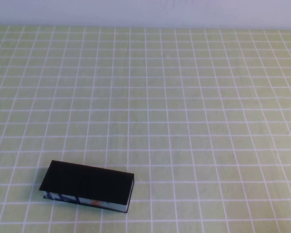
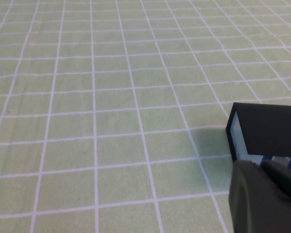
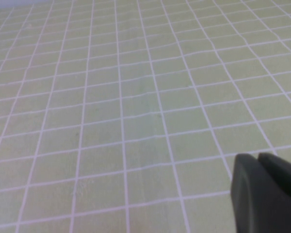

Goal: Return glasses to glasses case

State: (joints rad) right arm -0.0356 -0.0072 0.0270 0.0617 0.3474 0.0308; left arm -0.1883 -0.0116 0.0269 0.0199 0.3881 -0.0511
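Note:
The glasses case (image 1: 87, 183) lies shut on the green checked cloth at the near left, black lid on top and its blue, white and orange printed side facing me. The glasses are out of view. Neither arm shows in the high view. In the left wrist view my left gripper (image 2: 260, 166) hovers just short of one end of the case (image 2: 266, 130), fingers pressed together with nothing between them. My right gripper (image 3: 257, 158) hangs shut over bare cloth, holding nothing.
A green cloth with a white grid (image 1: 174, 107) covers the whole table. A pale wall (image 1: 145, 12) runs along the far edge. Nothing else stands on the cloth.

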